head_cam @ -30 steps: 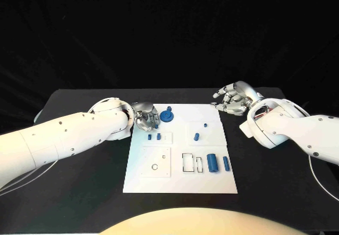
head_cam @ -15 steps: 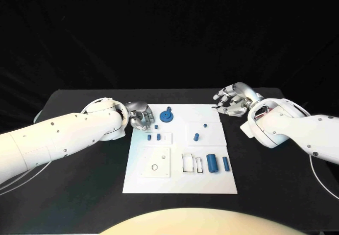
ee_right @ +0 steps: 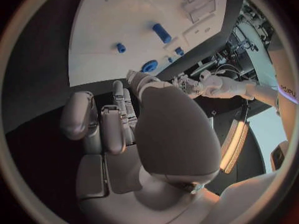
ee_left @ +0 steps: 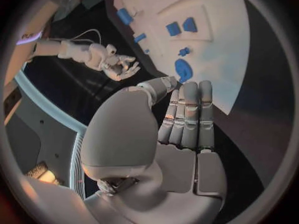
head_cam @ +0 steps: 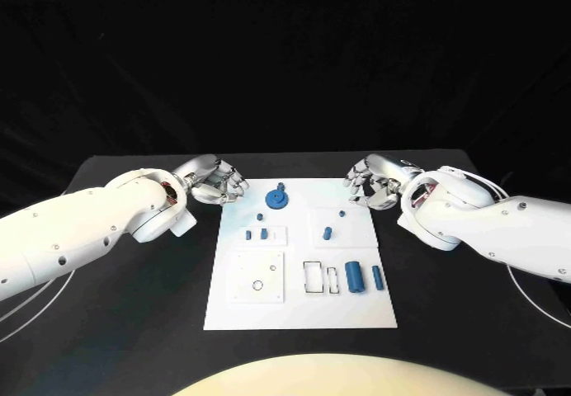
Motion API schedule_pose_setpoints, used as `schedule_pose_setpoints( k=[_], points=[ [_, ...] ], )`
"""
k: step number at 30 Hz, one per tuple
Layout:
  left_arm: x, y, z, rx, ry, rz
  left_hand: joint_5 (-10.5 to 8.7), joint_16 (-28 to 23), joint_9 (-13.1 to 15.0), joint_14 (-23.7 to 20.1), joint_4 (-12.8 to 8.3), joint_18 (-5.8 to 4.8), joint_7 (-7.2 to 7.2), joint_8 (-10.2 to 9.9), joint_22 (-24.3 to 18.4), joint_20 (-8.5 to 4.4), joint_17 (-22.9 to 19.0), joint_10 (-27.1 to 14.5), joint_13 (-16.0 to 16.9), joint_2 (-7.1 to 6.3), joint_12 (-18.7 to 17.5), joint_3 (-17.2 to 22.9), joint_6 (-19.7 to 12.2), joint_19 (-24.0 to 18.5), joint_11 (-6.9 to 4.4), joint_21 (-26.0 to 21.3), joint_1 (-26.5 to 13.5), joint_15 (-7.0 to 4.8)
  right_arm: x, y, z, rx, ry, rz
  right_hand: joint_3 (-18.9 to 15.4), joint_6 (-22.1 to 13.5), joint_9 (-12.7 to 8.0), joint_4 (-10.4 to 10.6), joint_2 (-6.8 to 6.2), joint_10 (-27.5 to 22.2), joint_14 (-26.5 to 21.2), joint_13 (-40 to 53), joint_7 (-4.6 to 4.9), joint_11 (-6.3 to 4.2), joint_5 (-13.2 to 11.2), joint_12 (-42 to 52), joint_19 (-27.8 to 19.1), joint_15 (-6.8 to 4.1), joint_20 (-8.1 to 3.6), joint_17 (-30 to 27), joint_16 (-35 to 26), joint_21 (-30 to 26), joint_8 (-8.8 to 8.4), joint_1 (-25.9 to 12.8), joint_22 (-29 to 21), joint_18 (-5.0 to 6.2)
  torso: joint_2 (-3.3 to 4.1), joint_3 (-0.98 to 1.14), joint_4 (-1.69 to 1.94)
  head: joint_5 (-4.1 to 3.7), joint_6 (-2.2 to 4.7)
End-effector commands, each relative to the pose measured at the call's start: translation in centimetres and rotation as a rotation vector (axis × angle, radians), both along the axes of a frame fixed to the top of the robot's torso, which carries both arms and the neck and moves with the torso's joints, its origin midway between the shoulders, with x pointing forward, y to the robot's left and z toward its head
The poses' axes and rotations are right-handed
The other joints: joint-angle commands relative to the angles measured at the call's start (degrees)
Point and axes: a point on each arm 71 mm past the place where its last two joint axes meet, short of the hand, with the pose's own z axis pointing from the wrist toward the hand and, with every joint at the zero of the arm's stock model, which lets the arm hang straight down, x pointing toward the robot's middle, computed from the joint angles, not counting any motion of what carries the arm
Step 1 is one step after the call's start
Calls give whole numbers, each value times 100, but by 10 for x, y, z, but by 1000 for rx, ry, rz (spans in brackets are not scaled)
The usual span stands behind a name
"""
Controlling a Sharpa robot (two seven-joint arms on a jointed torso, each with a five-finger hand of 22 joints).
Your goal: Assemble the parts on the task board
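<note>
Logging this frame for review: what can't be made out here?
- Head view: whether the small blue parts stand in the task board or lie on it; too small.
- Right wrist view: the right robot hand hides the table beneath it.

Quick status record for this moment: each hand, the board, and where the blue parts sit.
left hand: open, holds nothing, over the table beside the board's far left corner
right hand: open, holds nothing, at the board's far right corner
task board: flat, mid-table
round blue part: far end of board
blue cylinder: right side, near a slimmer blue pin
</note>
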Motion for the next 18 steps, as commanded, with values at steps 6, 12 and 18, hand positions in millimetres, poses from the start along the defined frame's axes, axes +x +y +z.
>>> schedule_pose_setpoints(
  k=[6, 12, 18],
  points=[
    [-4, 7, 17, -537, 78, 112, 15, -166, -11, -110, -76, 85, 46, 49, 17, 10, -100, -70, -19, 68, 53, -12, 20, -134, 19, -10, 40, 17, -1, 13, -17, -234, -23, 100, -74, 28, -6, -50, -20, -88, 189, -125, -31, -4, -19, -110, 55, 28, 0, 54, 71, 110, -18, -43, 228, -92, 8, -13, 12, -32, -9],
    [-7, 10, 20, -590, 88, 119, 17, -185, -12, -114, -81, 86, 50, 56, 21, 12, -113, -70, -20, 87, 64, -16, 26, -145, 21, -6, 37, 19, -1, 18, -24, -275, -17, 101, -87, 63, -12, -40, -13, -54, 229, -238, -68, -41, 26, -180, 104, -63, -71, 122, 139, 249, -35, -74, 309, -108, 8, -8, 7, -16, -15],
    [-8, 12, 21, -609, 91, 119, 15, -200, -11, -115, -83, 85, 52, 65, 23, 15, -124, -69, -21, 101, 75, -24, 36, -153, 22, -4, 27, 22, -2, 24, -31, -298, 3, 111, -84, 87, -12, -22, -6, -23, 242, -282, -81, -56, 52, -204, 119, -64, -89, 139, 157, 288, -38, -98, 334, -117, 10, -3, 5, -13, -32]
  ],
)
